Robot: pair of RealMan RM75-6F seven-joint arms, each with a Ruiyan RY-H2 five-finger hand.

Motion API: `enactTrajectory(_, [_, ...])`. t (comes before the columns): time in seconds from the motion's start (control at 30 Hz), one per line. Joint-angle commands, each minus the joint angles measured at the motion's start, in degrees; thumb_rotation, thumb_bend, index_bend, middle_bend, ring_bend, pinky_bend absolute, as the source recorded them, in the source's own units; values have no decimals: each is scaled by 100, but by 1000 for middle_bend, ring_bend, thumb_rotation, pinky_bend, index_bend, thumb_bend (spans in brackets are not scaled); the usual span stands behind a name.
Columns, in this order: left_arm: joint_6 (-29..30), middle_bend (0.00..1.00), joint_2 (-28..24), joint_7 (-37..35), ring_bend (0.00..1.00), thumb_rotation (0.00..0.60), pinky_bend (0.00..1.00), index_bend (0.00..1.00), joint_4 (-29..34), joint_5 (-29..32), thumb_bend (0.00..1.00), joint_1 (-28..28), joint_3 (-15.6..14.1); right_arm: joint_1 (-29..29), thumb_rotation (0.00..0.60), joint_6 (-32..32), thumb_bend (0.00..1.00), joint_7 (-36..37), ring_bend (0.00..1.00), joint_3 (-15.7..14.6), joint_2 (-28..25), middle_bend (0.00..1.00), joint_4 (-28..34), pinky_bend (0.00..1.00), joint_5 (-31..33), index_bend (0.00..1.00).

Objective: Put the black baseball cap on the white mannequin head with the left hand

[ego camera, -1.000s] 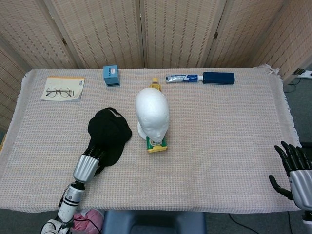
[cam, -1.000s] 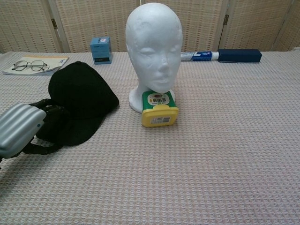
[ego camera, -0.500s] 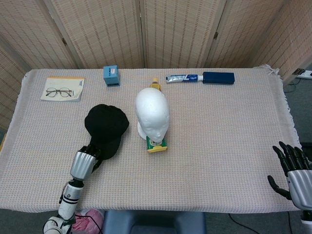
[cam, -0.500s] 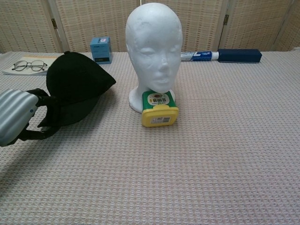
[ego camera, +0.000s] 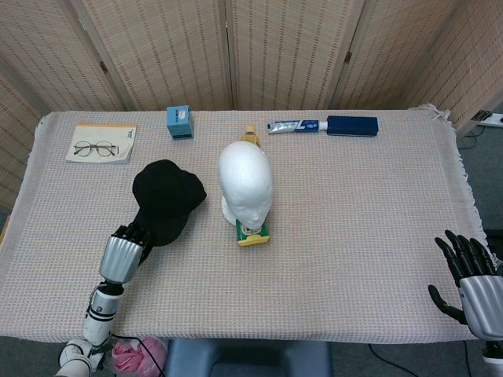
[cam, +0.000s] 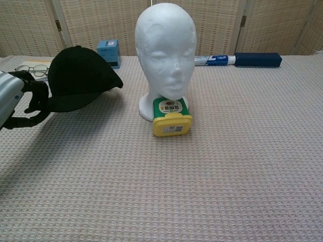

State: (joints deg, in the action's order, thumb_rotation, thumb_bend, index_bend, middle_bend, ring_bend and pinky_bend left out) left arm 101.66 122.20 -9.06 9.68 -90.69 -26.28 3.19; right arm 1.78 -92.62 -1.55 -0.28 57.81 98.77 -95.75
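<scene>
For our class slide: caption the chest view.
Left hand holds the black baseball cap lifted beside the white mannequin head.

Cloth-covered table [ego camera: 354,236]: mannequin head [ego camera: 245,184], glasses [ego camera: 94,148].

Wire-rimmed glasses [ego camera: 93,148] rest on a beige booklet [ego camera: 100,144]; a blue box [ego camera: 180,122], toothpaste tube [ego camera: 295,126], navy case [ego camera: 352,126] and green-yellow container [cam: 171,116] sit on the cloth.

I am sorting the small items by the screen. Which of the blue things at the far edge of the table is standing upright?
The light blue box, nearest the glasses, stands upright. The dark blue case and the toothpaste tube lie flat, end to end.
</scene>
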Motion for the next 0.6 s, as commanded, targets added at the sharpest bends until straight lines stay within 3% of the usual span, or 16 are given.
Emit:
enactTrajectory(0.03, [103,769,-121,112,510,600,705,691,72,-13,403,-34,-25,10,600,-21,276,15,0,-10,-6,0,-3,0,-25,0])
enactTrajectory(0.33, [647,790,-496,499,534,600,719,712,404,238,407,-243,294,57,600,-122,276,91,0,-42,-29,0,-21,0,-122,0])
enactTrajectory(0.6, [1117,790,-1129,865,534,600,719,711,1067,389,409,-435,590,53,600,-107,276,82,0,-49,-21,0,-28,0,-140,0])
